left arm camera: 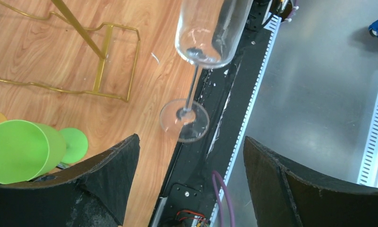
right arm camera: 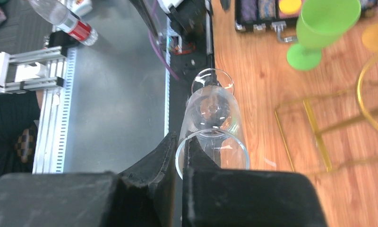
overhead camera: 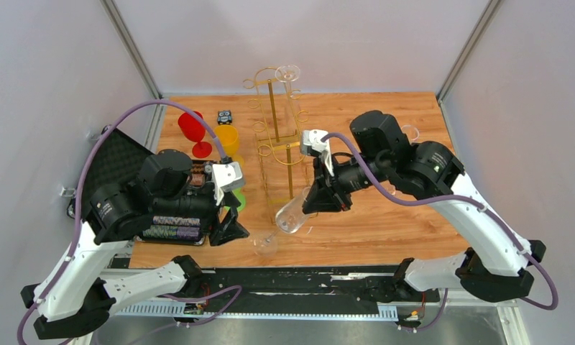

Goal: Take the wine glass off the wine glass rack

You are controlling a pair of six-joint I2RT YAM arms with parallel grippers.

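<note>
Pinching the rim of the clear wine glass [overhead camera: 293,215] between its two black fingers, the right claw [right arm camera: 180,142] is clenched on the bowl's lip, one finger inside the mouth and one outside. The glass hangs tilted, its mouth up toward the claw and its stem slanting down toward the near edge of the table [overhead camera: 385,215]. It is off the wine glass rack [overhead camera: 279,136], just in front of the rack's rectangular wire base. Its round foot [left arm camera: 184,120] lies over the line where the wood meets the black strip along the table's edge; whether it touches the surface I cannot tell. The left claw [left arm camera: 189,142] is released, its fingers [left arm camera: 116,175] spread wide just short of the foot and touching nothing. The gold rack stands upright at mid-table, and another clear glass [overhead camera: 288,72] hangs from its top at the back. A green goblet [left arm camera: 21,149] stands beside the left claw, a red goblet [overhead camera: 192,129] and a yellow cup [overhead camera: 227,136] stand farther back on the left, and a black case [overhead camera: 173,223] lies under the left arm
</note>
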